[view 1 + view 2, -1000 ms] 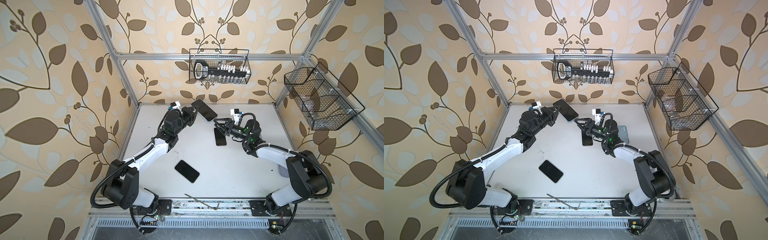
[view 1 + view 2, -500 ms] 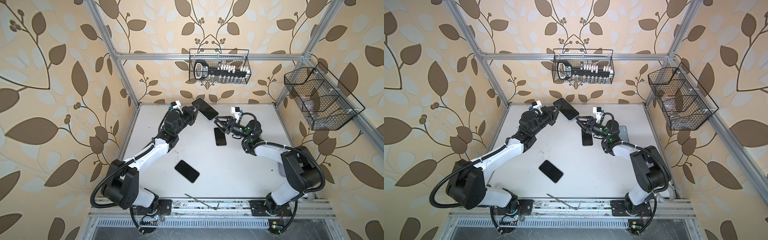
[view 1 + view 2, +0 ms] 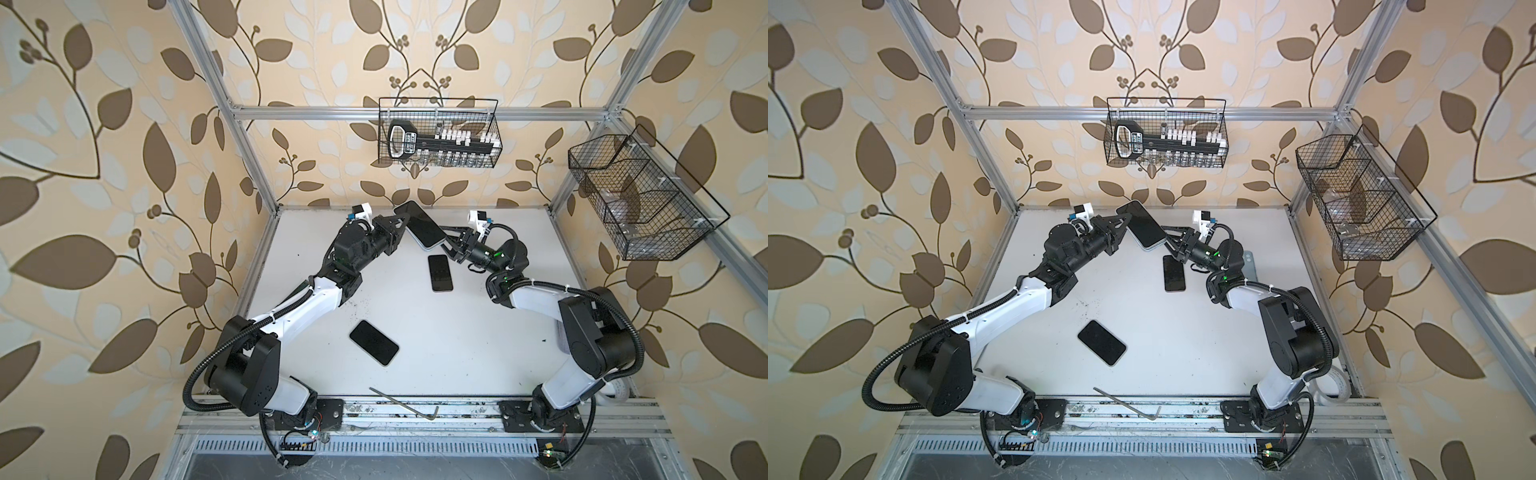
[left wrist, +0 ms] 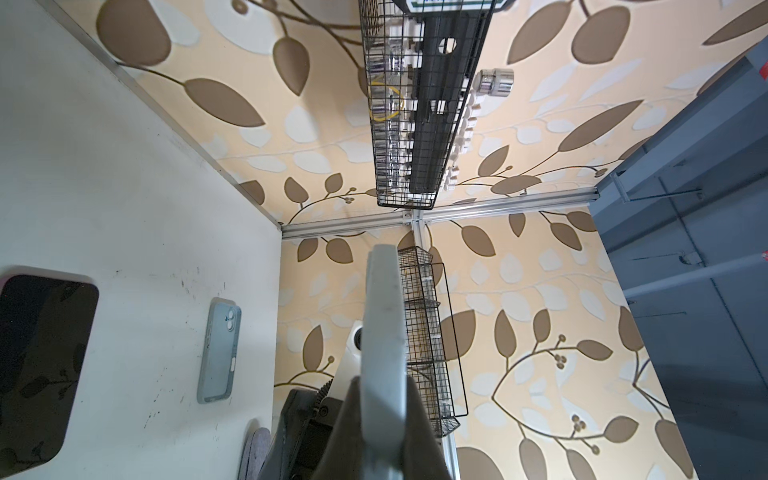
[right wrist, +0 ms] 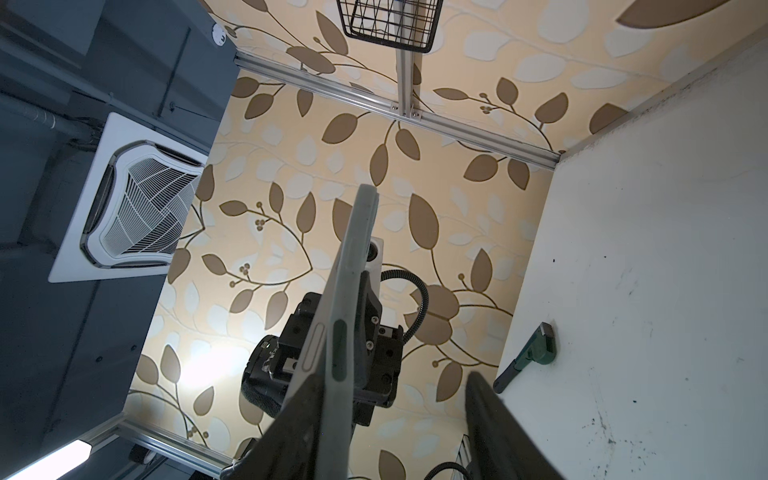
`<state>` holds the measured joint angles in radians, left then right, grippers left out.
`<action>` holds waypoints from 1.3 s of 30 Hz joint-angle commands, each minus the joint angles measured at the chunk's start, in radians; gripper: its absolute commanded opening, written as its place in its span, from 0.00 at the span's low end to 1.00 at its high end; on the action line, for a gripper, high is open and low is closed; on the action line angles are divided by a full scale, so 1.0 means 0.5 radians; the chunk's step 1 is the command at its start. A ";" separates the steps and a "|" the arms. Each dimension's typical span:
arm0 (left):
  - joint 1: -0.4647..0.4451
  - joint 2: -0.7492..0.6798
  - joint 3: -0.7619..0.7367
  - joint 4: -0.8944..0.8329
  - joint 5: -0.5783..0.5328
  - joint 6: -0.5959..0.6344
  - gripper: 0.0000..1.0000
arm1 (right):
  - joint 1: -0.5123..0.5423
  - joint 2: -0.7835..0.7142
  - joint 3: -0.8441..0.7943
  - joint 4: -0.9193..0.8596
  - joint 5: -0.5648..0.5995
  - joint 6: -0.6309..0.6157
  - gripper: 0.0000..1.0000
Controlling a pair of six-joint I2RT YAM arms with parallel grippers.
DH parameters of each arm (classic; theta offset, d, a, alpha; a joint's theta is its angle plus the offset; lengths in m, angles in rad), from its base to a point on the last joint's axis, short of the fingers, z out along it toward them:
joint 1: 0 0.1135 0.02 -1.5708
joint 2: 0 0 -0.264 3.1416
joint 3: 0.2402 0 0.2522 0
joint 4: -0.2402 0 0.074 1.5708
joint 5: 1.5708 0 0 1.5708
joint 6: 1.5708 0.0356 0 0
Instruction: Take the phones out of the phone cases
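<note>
- Phone (image 3: 424,224) in pale phone case (image 3: 427,247): held clear of the surface above the back of the table, dark screen up and tilted, between the two grippers in both top views
- Table (image 3: 457,332): white and scuffed, enclosed by an aluminium frame and leaf-patterned walls
- Back basket (image 3: 438,133): black wire, hung on the rear wall, holding a black rack with white pieces
- Side basket (image 3: 640,199): black wire, hung on the right-hand wall
- Left gripper (image 3: 401,224): clamped on one long edge of the cased phone — the left wrist view shows the case pinched edge-on between both fingers
- Right gripper (image 3: 446,242): jaws apart, straddling the opposite corner of the phone; in the right wrist view one finger (image 5: 291,436) lies against the device and the other finger (image 5: 498,436) stands clear of it
- Far handset (image 3: 439,273): dark, flat on the table, screen up, near the right gripper
- Near handset (image 3: 374,343): dark, flat, screen up, towards the front — well apart from both grippers
- Bent metal key (image 3: 403,400): lying on the front rail
</note>
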<state>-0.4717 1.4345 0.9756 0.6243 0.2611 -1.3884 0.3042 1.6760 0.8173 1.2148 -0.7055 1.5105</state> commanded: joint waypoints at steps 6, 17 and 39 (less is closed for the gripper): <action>-0.007 0.098 0.193 0.108 0.021 0.097 0.00 | 0.064 -0.023 0.001 0.126 -0.009 0.069 0.51; 0.002 0.217 0.262 0.087 0.042 0.131 0.00 | 0.044 -0.119 -0.033 0.114 -0.044 0.074 0.39; 0.020 0.303 0.197 0.047 0.033 0.114 0.43 | 0.036 -0.226 -0.067 0.102 0.058 0.191 0.00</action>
<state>-0.4694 1.5986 1.0683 0.6128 0.2874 -1.3441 0.3195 1.5944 0.7914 1.1713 -0.6949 1.5600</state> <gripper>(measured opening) 0.422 0.089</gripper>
